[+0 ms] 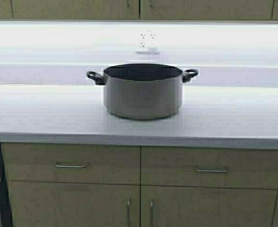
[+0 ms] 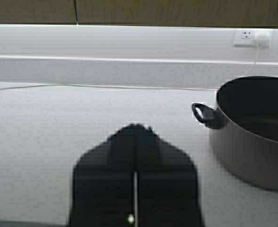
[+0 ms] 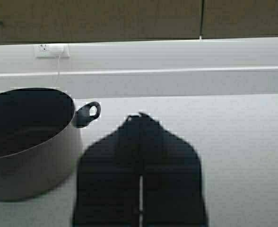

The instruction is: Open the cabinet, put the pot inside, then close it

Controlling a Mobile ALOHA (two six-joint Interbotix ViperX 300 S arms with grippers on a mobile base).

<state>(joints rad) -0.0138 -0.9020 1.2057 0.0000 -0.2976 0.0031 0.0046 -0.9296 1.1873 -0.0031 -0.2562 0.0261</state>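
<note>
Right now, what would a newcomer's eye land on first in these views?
The pot, grey with a dark inside and two black loop handles, stands upright and alone mid-countertop. Each wrist view is dominated by its own dark claw, shut and high over the bare counter: the left claw to the pot's left, the right claw to its right, neither touching it. Above, the cabinet has both tan doors closed.
</note>
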